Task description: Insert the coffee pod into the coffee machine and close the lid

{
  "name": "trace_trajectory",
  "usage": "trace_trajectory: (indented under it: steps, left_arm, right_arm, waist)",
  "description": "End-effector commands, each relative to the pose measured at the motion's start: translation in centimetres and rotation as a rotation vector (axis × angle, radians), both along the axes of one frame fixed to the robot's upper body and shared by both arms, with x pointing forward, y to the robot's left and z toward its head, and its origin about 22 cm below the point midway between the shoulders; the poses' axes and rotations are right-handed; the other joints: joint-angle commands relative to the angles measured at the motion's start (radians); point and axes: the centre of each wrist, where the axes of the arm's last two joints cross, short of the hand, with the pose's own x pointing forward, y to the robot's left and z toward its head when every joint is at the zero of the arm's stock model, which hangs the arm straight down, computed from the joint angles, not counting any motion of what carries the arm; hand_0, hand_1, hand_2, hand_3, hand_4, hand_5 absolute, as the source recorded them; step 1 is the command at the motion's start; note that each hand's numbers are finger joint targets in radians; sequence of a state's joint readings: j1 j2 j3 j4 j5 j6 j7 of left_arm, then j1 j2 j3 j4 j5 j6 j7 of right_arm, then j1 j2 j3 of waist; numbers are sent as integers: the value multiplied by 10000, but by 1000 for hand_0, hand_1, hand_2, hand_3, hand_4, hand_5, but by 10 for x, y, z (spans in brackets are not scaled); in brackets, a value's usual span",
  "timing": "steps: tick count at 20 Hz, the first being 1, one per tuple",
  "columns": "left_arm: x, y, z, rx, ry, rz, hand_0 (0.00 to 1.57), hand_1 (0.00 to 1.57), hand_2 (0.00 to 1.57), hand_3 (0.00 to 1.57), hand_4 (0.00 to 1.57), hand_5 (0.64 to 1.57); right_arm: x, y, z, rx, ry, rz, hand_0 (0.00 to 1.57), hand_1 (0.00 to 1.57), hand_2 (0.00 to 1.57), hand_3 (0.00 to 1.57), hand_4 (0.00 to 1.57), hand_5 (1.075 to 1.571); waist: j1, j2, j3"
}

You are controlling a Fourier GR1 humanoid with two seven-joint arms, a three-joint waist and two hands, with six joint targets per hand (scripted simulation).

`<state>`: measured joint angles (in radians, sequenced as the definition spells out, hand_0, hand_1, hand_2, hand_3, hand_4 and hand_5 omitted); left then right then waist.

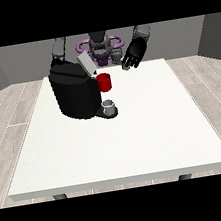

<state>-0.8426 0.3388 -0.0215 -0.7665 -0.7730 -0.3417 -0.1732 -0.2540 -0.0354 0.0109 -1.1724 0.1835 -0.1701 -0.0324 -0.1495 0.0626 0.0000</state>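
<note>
My hand at the view's right (pixel 131 57) hangs with the grey coffee pod at its fingertips, over the table's (pixel 137 138) far edge. Grey cup sits on the coffee machine's base, under a red thing at the machine (pixel 104 82). Lid (pixel 85 64) is up. Risk, I judge: reaching in, I nudge the cup. Other hand hidden.

A bare test room: grey walls (pixel 4 68), pale plank floor (pixel 11 113), one white table (pixel 113 147).
</note>
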Motion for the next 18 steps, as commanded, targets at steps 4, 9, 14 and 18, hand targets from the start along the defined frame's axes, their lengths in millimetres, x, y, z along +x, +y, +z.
trace_trajectory:
  steps: [4, 9, 14, 18]
  left_arm:
    - [17, -2, 57, -782, -297, 219, 985, 985, 1204, 1371, 511, 1571]
    - [27, 5, 112, -1309, -628, 610, 1195, 1195, 1240, 1260, 489, 1571]
    - [29, 2, 144, -676, -1507, 764, 1155, 1155, 1247, 1266, 484, 1571]
    - [30, 6, 151, -854, -1981, 990, 1222, 1222, 1288, 1238, 475, 1571]
  right_arm:
    - [9, 12, 21, 281, -529, 336, 0, 0, 0, 0, 0, 1571]
    - [18, 2, 40, 233, -1036, 514, 0, 0, 0, 0, 0, 1571]
    - [22, 3, 48, 109, -1778, 428, 0, 0, 0, 0, 0, 1571]
    - [37, 8, 79, 282, -2275, 289, 0, 0, 0, 0, 263, 1571]
  waist:
    - [-494, 19, 0]
    - [-1131, 289, 1]
    - [-1377, 1083, 4]
    - [-1535, 1677, 1]
